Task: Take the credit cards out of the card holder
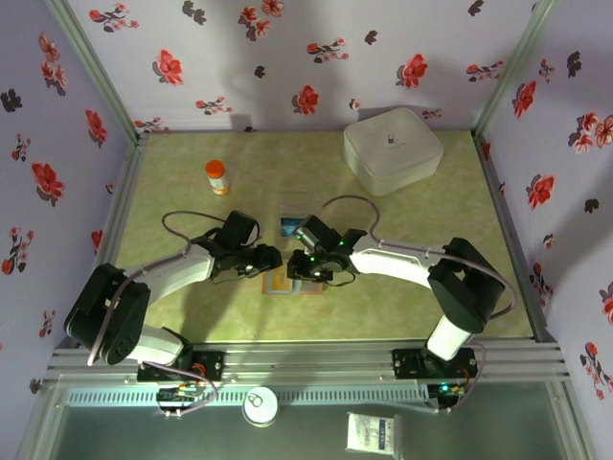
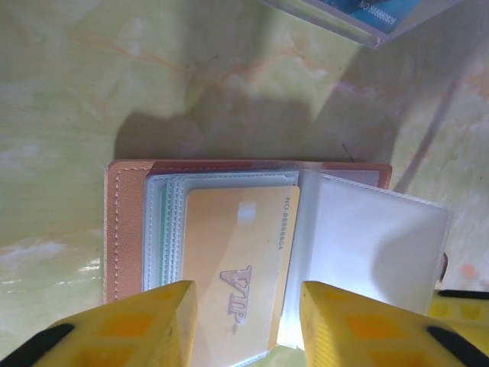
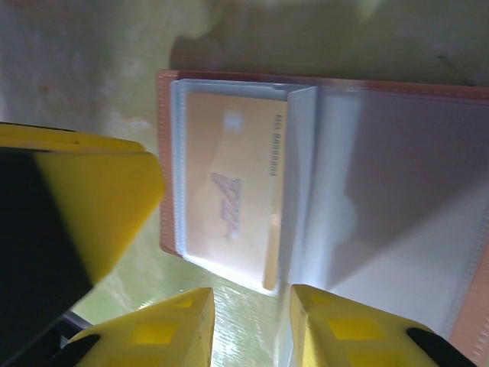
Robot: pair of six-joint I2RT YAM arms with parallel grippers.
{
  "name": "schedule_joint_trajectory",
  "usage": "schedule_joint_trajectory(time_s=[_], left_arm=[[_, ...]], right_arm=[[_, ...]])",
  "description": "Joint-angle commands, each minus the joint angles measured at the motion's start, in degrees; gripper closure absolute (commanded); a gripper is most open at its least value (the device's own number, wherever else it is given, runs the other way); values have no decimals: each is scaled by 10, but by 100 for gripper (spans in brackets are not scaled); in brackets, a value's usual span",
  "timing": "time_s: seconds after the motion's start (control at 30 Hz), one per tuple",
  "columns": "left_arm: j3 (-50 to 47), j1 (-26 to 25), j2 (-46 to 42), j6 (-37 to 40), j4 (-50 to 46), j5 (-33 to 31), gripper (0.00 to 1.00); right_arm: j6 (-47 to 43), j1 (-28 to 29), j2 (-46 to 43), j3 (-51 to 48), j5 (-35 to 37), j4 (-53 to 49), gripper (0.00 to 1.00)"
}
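One yellow card (image 2: 229, 252), left tool (image 2: 248, 310) straddling its edge

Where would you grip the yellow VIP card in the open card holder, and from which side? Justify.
Pinch the yellow VIP card by its numbered edge, approaching from the card holder's middle fold: the sleeve seems open there, while stitched seams close the outer side.

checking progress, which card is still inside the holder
The yellow VIP card, sleeved in the open brown card holder; the blue card lies apart in the clear tray.
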Motion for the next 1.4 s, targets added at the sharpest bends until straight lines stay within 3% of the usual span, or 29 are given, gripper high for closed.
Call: schedule_joint_trajectory(time_s=[0.0,0.93,1.37], left_arm=[[-8,4,-11,6,-5,6,66],[-21,7,1,2,16,14,70],[-26,8,-4,-1,17,14,71]], right_arm=[[8,14,21,26,6,-15,67],[-5,40,87,66,46,-77,66],[19,39,74,34,37,-26,86]])
